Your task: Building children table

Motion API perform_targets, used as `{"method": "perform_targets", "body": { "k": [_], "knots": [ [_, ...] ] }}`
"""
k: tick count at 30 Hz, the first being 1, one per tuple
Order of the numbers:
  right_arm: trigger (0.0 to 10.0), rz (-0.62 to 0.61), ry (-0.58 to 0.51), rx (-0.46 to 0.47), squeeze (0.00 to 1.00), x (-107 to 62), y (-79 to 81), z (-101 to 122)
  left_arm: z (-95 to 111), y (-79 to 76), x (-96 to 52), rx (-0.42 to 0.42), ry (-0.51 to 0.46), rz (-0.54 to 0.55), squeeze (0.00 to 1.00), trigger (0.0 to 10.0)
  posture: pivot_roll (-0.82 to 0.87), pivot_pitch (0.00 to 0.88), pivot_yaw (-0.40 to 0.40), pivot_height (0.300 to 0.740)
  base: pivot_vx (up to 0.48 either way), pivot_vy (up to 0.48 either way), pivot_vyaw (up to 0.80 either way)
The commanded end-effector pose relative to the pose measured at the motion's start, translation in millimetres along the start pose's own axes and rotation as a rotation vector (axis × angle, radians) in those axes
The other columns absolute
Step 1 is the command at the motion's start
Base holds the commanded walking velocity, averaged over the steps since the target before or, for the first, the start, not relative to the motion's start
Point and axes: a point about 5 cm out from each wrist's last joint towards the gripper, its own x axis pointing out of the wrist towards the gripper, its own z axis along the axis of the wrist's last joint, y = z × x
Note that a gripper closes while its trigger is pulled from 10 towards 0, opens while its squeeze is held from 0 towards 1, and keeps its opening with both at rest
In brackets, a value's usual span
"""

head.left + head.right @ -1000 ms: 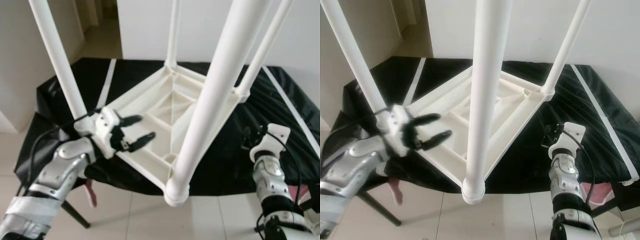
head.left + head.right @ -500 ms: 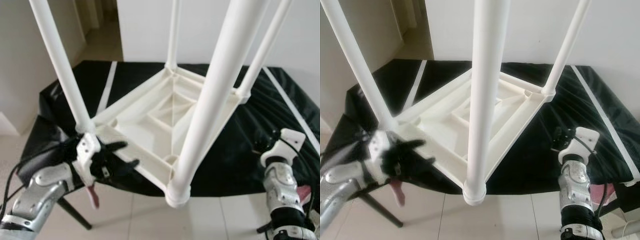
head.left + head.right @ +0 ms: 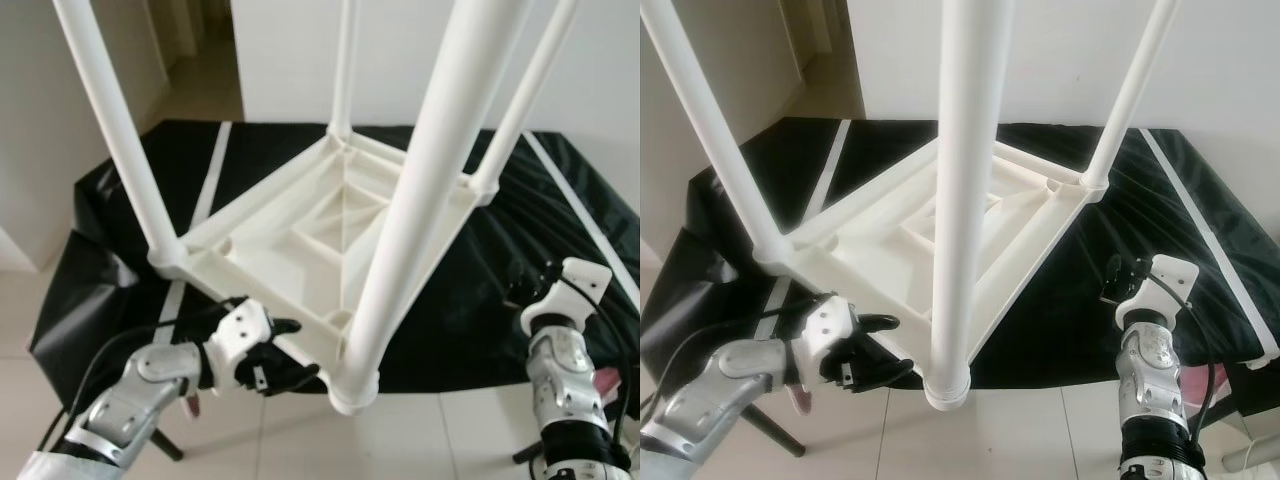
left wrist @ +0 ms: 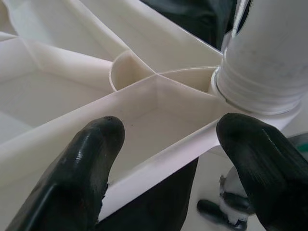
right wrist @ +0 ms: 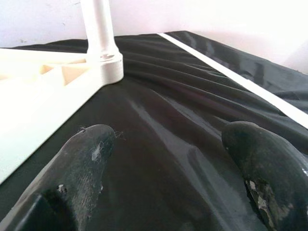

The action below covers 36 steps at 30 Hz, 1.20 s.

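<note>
A white children's table (image 3: 300,215) lies upside down on a black cloth (image 3: 470,290), its legs pointing up. The nearest leg (image 3: 430,180) rises from the front corner socket (image 4: 260,62). My left gripper (image 3: 300,350) is open, low at the table's front edge just left of that corner. In the left wrist view its fingers (image 4: 82,173) straddle the white rim (image 4: 159,144) without touching it. My right gripper (image 3: 528,288) is open over the cloth at the front right, apart from the table; the right wrist view has the right corner leg (image 5: 101,38) ahead of it.
The black cloth (image 5: 168,125) has white stripes (image 3: 215,165) and hangs over its support's front edge. Pale floor tiles (image 3: 300,440) lie below. A white wall (image 3: 410,50) stands behind and a passage (image 3: 200,60) opens at the back left. Something pink (image 3: 606,384) sits low right.
My left gripper has left the far-left leg's corner and swung down and right to the front edge near the closest leg. The right arm shifted a little, then held still.
</note>
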Motion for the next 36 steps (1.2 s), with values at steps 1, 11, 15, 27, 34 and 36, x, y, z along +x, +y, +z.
{"method": "perform_targets", "body": {
  "k": [1, 11, 15, 27, 34, 36],
  "knots": [
    [10.0, 0.002, 0.010, 0.007, 0.00, -1.6, 1.6, -0.7, -8.5, 4.7, 7.1, -0.006, 0.044, 0.141, 0.00, 10.0, -0.03, 0.019, -0.014, 0.740, 0.000, 0.000, 0.00],
    [10.0, 0.007, 0.012, 0.013, 0.00, -2.6, 2.6, 2.3, -17.4, 13.5, 40.1, 0.068, 0.145, 0.241, 0.00, 10.0, -0.04, 0.025, -0.016, 0.740, 0.000, 0.000, 0.00],
    [10.0, 0.004, 0.011, 0.015, 0.00, -2.4, 2.8, 2.9, -21.5, 22.3, 55.7, 0.033, 0.201, 0.318, 0.00, 10.0, -0.05, 0.027, -0.013, 0.740, 0.000, 0.000, 0.00],
    [10.0, -0.016, 0.009, 0.022, 0.00, -4.4, 0.8, 4.4, -32.1, 33.5, 66.3, -0.051, 0.347, 0.403, 0.00, 10.0, -0.06, 0.026, 0.004, 0.740, 0.000, 0.000, 0.00],
    [10.0, -0.024, 0.002, 0.033, 0.00, -3.8, 3.4, 6.5, -21.9, 52.1, 75.2, -0.133, 0.333, 0.621, 0.00, 10.0, -0.06, 0.023, 0.008, 0.740, 0.000, 0.000, 0.00],
    [10.0, -0.018, -0.001, 0.042, 0.00, -3.4, 7.1, 7.2, -15.8, 54.8, 79.6, -0.128, 0.313, 0.656, 0.00, 10.0, -0.06, 0.020, 0.008, 0.740, 0.000, 0.000, 0.00]
  ]
}}
